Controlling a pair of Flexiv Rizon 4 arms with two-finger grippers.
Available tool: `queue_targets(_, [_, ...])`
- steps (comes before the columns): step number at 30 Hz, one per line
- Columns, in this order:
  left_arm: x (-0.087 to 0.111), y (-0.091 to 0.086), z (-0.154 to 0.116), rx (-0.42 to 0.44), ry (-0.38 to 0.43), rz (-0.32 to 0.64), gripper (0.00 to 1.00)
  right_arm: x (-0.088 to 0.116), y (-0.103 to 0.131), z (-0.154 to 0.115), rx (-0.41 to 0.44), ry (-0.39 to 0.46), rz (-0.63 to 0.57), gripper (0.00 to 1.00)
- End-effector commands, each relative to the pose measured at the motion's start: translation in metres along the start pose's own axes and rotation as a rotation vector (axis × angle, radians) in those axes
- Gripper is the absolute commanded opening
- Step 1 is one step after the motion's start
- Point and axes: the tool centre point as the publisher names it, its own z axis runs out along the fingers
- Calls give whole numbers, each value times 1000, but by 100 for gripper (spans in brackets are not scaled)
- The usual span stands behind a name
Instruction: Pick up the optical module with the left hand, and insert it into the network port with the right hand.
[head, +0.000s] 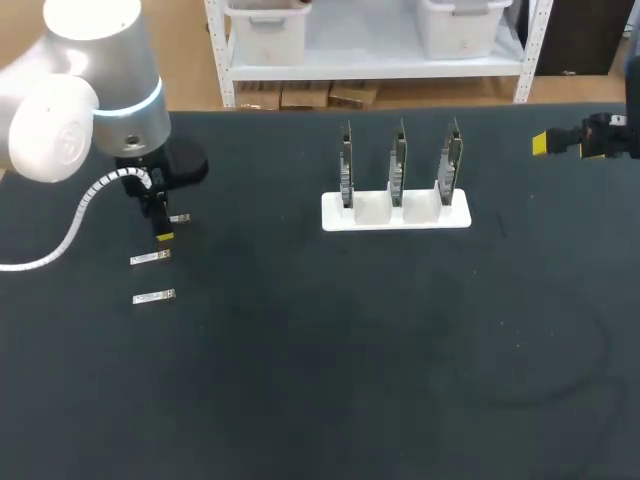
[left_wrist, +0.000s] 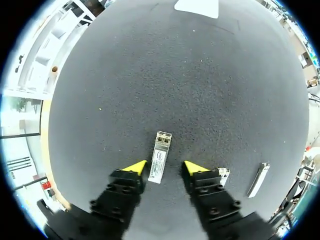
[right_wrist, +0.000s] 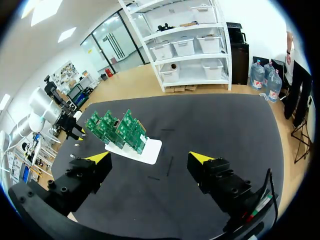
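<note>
Three small silver optical modules lie at the table's left. My left gripper (head: 164, 228) (left_wrist: 165, 167) stands over the farthest one (head: 180, 217) (left_wrist: 159, 156). That module lies between the yellow fingertips (left_wrist: 136, 167), and a thin gap shows on each side of it, so the gripper is open around it. A second module (head: 150, 258) (left_wrist: 223, 174) lies just beside one finger, and the third (head: 154, 297) (left_wrist: 258, 179) a little further off. Three green boards (head: 398, 165) (right_wrist: 117, 129) with ports stand upright in a white holder (head: 396, 213) (right_wrist: 147, 152). My right gripper (head: 545, 143) (right_wrist: 150, 160) hangs open and empty at the far right.
The tabletop is a black mat (head: 330, 350). The holder with its boards stands at the middle back, and wide bare mat lies between it and the modules. My left arm's white body (head: 90, 90) rises over the back left corner.
</note>
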Motion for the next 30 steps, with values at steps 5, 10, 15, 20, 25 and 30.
queue_targets(5, [0,3,2,4,-11,-22,0,0,0,0,0,0,0,100])
queue_targets(10, [-2,2,-2,12,-40,-64,0,0,0,0,0,0,0,100])
queue_targets(15, [-18,4,-28,45,-153,-179,0,0,0,0,0,0,0,100])
queue_targets(20, [-48,8,-84,102,-401,-329,0,0,0,0,0,0,0,100])
queue_targets(25, [-79,6,-152,202,-683,-455,0,0,0,0,0,0,0,100])
queue_targets(30, [-100,-6,-221,397,-952,-569,0,0,0,0,0,0,0,100])
